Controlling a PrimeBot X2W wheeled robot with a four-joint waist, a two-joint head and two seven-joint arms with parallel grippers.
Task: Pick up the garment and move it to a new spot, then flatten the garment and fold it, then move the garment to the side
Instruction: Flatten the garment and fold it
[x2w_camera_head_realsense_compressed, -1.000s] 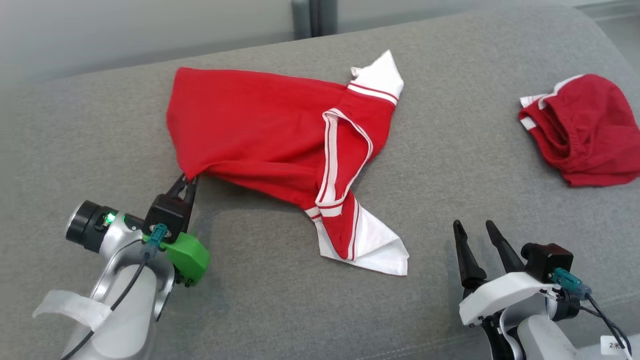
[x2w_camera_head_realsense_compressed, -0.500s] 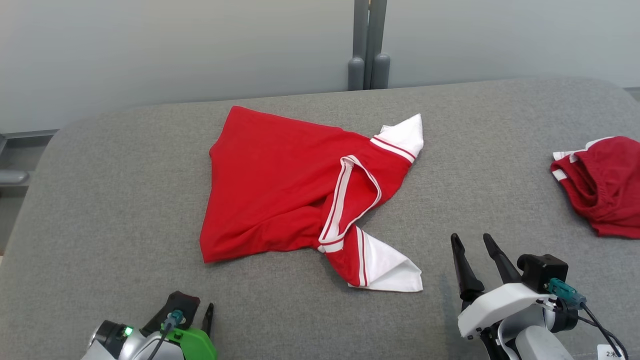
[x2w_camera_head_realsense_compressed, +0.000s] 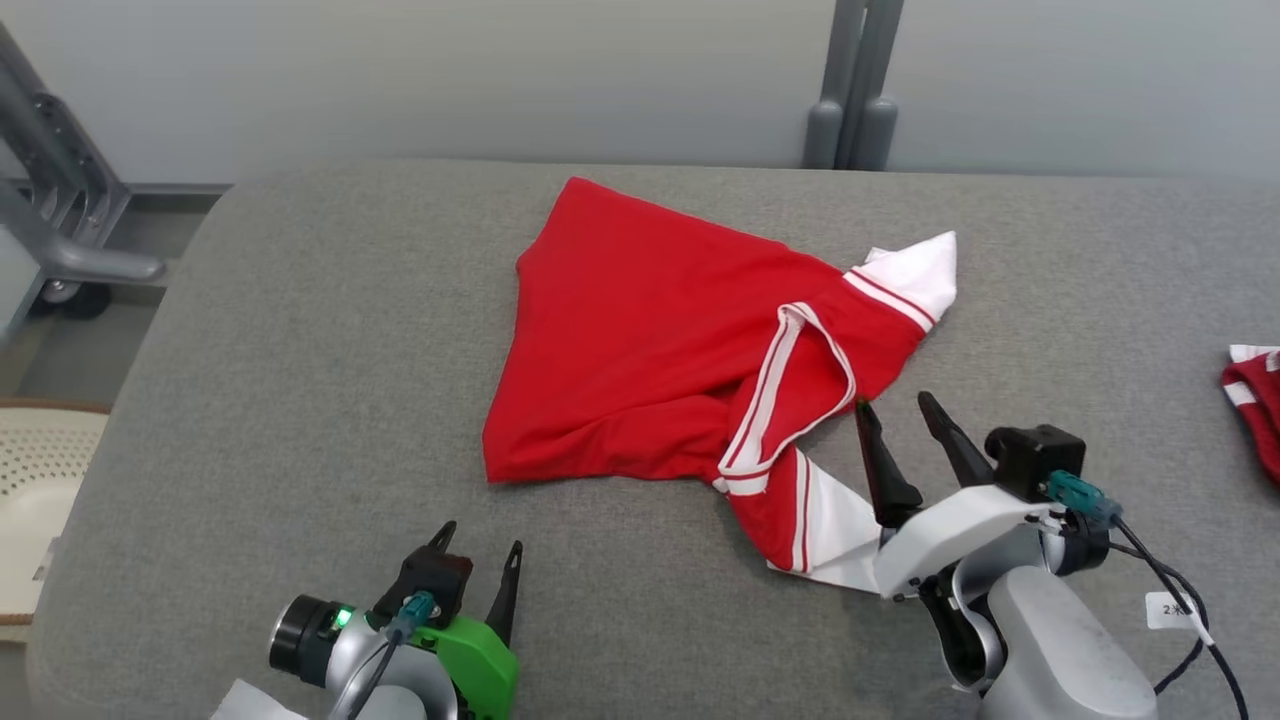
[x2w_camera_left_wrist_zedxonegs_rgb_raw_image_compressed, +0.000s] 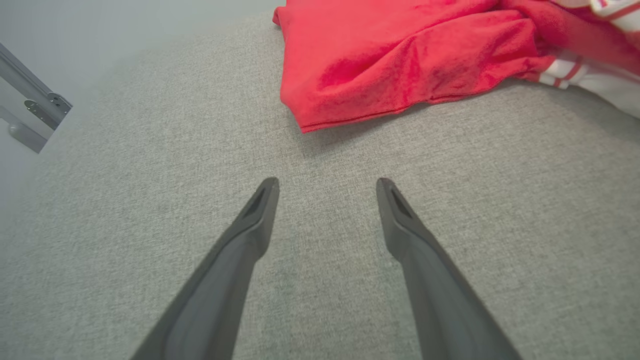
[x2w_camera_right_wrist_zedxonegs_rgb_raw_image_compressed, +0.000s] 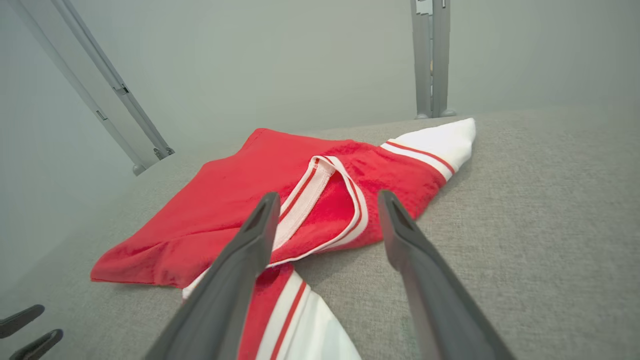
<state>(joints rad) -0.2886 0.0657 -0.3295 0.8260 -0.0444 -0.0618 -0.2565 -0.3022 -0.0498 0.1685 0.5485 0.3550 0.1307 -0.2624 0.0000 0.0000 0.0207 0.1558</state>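
- The left gripper (x2w_camera_head_realsense_compressed: 482, 536) has let go of the red garment (x2w_camera_head_realsense_compressed: 650, 350) and backed off; its jaws are spread wide, holding nothing.
- The right gripper (x2w_camera_head_realsense_compressed: 892, 402) has moved in, wide open and empty, at the near white sleeve (x2w_camera_head_realsense_compressed: 830, 510).
- The garment lies rumpled mid-cushion (x2w_camera_head_realsense_compressed: 300, 400).

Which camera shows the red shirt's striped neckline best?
Head view: the whole neckline loop is visible from above. Right wrist view is closer, but a finger covers its lower part. Left wrist view catches mainly the shirt hem.
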